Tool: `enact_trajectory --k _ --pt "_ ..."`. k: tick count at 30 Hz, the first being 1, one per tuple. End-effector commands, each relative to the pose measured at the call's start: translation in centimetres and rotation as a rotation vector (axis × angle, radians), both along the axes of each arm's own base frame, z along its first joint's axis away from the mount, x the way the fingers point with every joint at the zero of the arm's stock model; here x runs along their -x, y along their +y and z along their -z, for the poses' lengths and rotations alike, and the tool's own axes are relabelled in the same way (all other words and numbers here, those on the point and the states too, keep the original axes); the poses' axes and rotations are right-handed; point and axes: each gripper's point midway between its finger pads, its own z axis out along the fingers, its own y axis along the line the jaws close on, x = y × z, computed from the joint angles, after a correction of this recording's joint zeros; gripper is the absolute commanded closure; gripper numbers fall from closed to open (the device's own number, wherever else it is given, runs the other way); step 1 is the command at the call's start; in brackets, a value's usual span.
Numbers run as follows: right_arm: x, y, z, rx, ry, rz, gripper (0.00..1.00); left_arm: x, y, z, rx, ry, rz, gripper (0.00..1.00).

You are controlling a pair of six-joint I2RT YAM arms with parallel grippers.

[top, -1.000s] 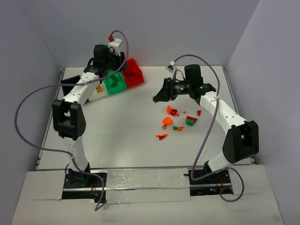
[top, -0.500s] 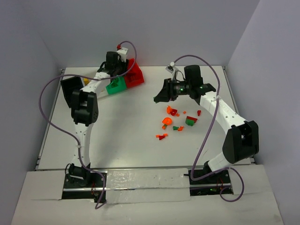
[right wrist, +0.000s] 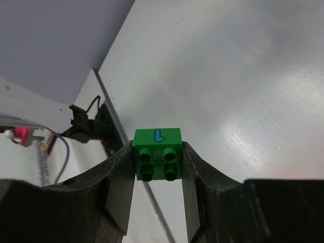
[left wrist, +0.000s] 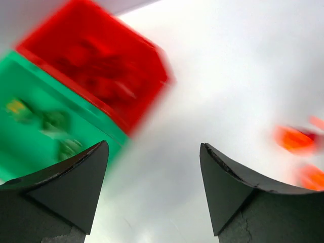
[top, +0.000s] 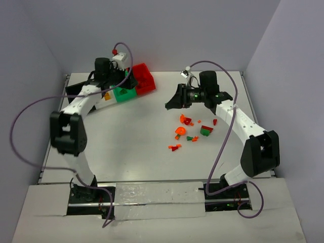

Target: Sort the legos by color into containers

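The left gripper (left wrist: 154, 147) now stands with its jaws wide apart and nothing between them. A second ago it was much narrower and hung over the green rectangular plastic bin (left wrist: 30, 81). In that second the left arm swung across the row of bins and back, and its jaws spread as it went. I take this to mean a piece has just been let go, probably into the green bin, which lies under and behind its left finger. The red rectangular plastic bin (left wrist: 136, 96) is just beyond that, ahead of the jaws.

The right gripper (right wrist: 157, 151) has not changed. It is clamped on a green four-stud plastic brick (right wrist: 157, 162) and held above the white table (top: 131, 136), pointing towards the bins, which are well apart from it. The brick is not yet delivered.

The scatter of small red, orange and green plastic pieces (top: 190, 129) lies below and behind the right gripper, so much sorting remains.

The left wrist view is smeared by motion. A few small pieces show in the green bin, but their shapes cannot be read, nor which one was dropped. From above, the left arm covers most of the white plastic bin (top: 104, 97) and the black one, so their contents are largely hidden.
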Motion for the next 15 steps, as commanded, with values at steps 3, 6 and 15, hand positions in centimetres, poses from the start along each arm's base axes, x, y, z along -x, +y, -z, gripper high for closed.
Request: enact_trajectory --k 3,6,15 --pt "1.7 2.8 -2.7 -0.286 0.246 -0.043 1.00 16.8 -4.6 -11.8 0.255 -0.145 0.446 0.18" --pt "2.9 3.9 -3.9 -0.386 0.320 -0.127 1.00 20.7 -5.6 -11.8 0.250 -0.127 0.531 0.17" --pt "5.7 5.9 -5.3 -0.405 0.319 -0.270 1.00 24.3 -7.7 -10.6 0.164 -0.121 0.661 0.11"
